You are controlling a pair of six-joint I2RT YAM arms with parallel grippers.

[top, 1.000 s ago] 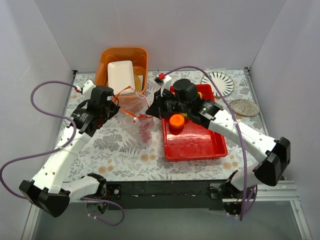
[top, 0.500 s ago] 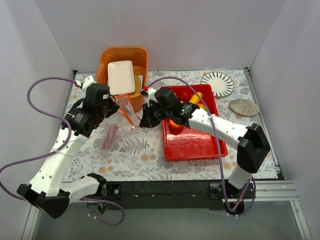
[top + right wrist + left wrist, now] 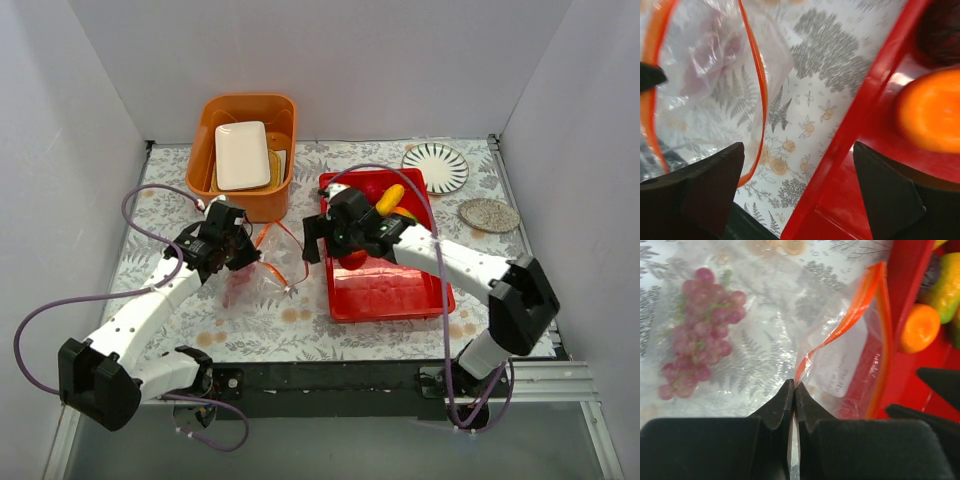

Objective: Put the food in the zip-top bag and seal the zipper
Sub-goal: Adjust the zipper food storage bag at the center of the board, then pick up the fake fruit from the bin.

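Note:
The clear zip-top bag (image 3: 262, 278) lies on the floral table left of the red tray (image 3: 400, 300). My left gripper (image 3: 240, 255) (image 3: 794, 386) is shut on the bag's edge, just below the orange-red zipper (image 3: 855, 315), whose mouth gapes open. A bunch of dark red grapes (image 3: 700, 335) rests inside the bag. My right gripper (image 3: 313, 240) (image 3: 797, 170) hangs open and empty over the tray's left rim (image 3: 865, 110), one finger above the bag's mouth (image 3: 757, 80) and one above the tray. An orange (image 3: 932, 110), a dark round fruit (image 3: 940, 30) and mangoes (image 3: 390, 197) lie in the tray.
An orange tub (image 3: 250, 103) holding a white dish (image 3: 242, 155) stands at the back, just behind the bag. A striped plate (image 3: 435, 167) and a speckled plate (image 3: 488, 214) sit at the back right. White walls close three sides.
The right gripper has opened and shifted right onto the tray's rim. The left gripper has come nearer and lower, and the bag now lies flatter on the table with its mouth toward the tray.

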